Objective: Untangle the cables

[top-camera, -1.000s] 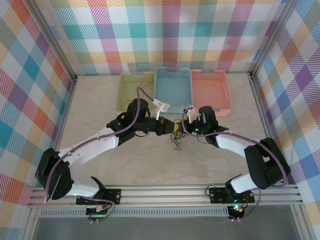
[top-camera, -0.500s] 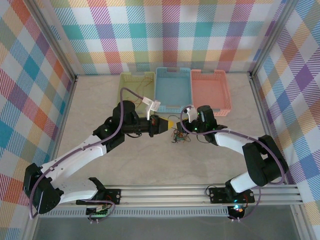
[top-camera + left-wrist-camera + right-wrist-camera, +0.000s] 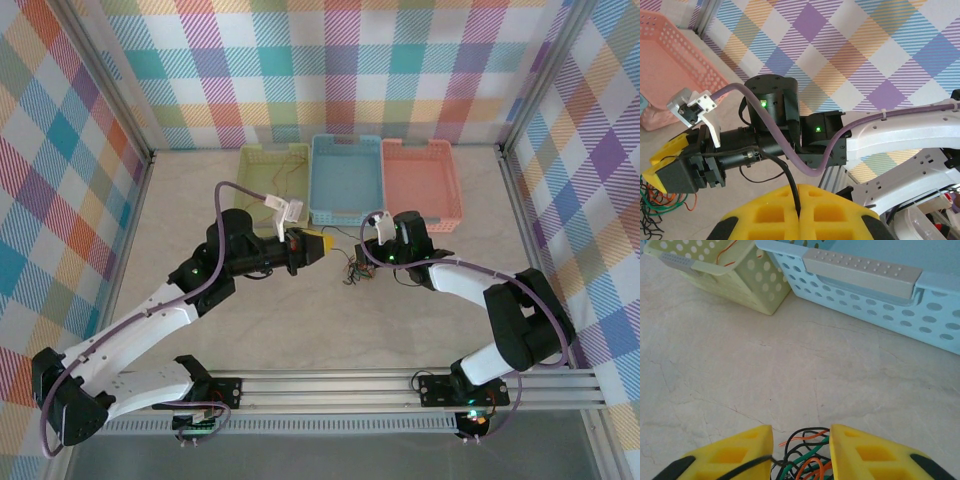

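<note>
- Top view: my left gripper [image 3: 322, 244] has drawn back to the left, away from the cables [image 3: 358, 271], which lie in a knot on the table [image 3: 300, 320] in front of the blue basket [image 3: 347, 140]
- A second ago it was right at the knot; now it is clear of it, so I judge that one strand is being drawn out while the rest stays behind
- The right gripper [image 3: 368, 262] sits at the knot's right edge and has hardly shifted
- Count here: two arms, one knot and three baskets in a row, the yellow-green basket [image 3: 247, 185], the blue one and the pink basket [image 3: 420, 145]
- Left wrist view: the left gripper [image 3: 800, 205] has its yellow fingers pressed together on a single black cable [image 3: 785, 175], which loops up and off toward the right gripper [image 3: 655, 167]; red, green and black cables [image 3: 660, 205] trail beneath that one
- Right wrist view: the right gripper [image 3: 801, 432] stands partway apart, straddling the cables [image 3: 802, 462]; whether it pinches them I cannot tell
- Between its fingers I make out black, green and orange wires, too knotted to count singly
- One orange strand [image 3: 730, 252] lies in the yellow-green basket [image 3: 740, 270]; the blue basket [image 3: 865, 295] is beside it
</note>
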You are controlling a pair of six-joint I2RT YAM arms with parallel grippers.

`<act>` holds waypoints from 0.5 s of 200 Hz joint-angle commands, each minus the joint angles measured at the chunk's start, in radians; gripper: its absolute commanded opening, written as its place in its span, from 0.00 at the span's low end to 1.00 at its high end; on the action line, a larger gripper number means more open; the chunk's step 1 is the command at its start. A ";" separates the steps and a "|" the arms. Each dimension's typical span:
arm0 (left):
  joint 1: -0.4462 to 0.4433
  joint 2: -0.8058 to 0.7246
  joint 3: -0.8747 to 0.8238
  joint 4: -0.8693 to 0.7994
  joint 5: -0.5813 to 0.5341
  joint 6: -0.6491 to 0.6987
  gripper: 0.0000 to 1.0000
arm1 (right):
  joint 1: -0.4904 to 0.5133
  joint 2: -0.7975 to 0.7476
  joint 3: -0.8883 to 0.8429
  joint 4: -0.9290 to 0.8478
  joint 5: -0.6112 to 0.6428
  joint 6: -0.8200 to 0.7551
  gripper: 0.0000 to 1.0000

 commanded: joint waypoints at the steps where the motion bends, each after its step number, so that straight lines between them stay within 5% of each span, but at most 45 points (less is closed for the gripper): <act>1: -0.013 -0.033 0.079 -0.057 0.015 -0.018 0.00 | 0.000 0.019 0.036 -0.021 0.015 0.010 0.33; 43: -0.015 -0.082 0.178 -0.132 0.129 -0.092 0.00 | -0.001 0.057 0.075 -0.067 0.020 0.013 0.29; 100: -0.015 -0.182 0.277 -0.277 0.102 -0.138 0.00 | 0.000 0.078 0.091 -0.088 0.019 0.014 0.25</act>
